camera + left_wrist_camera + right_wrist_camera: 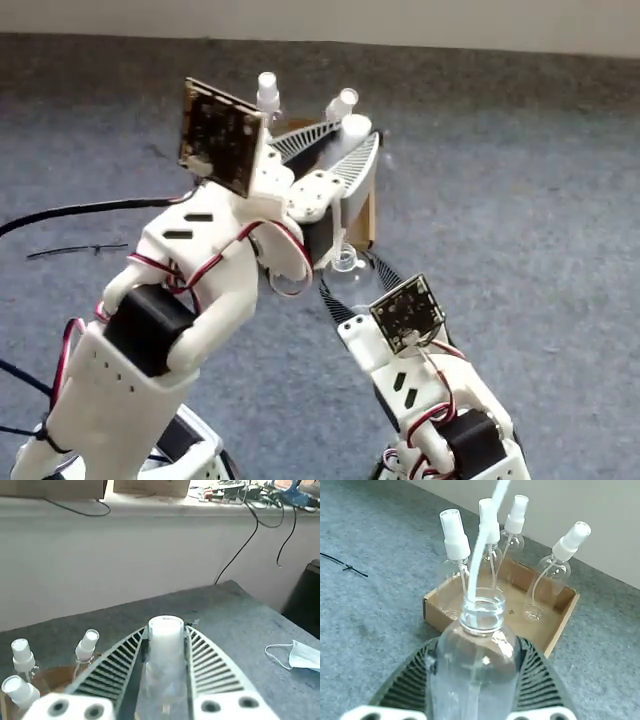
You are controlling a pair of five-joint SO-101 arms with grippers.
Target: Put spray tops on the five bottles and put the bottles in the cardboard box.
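**Fifth bottle: seating the last spray top**

Left gripper [355, 133] is raised on the near side of the cardboard box [560, 625], jaws clamped on the spray top [165, 650]; right gripper [476, 647] is just in front of the box, jaws closed round the open bottle [475, 685], roughly upright; cannot tell whether it rests on the counter [375, 595]; dip tube [476, 575] already threads the neck, head well above it.

Judgement on doing the step well: keep the bottle fixed and plumb; lower the top straight along the tube's line so the tube neither buckles nor scrapes the rim; centre the collar on the neck before pressing or turning; release only once it sits flush; likely fault is a tilted head jamming on the neck.

Count: bottles five, four capped bottles [552, 570] standing inside the box, one uncapped in front of it; spray tops five, four fitted, one in the jaws; box one; face mask [300, 655] one, on the counter well away from the box.
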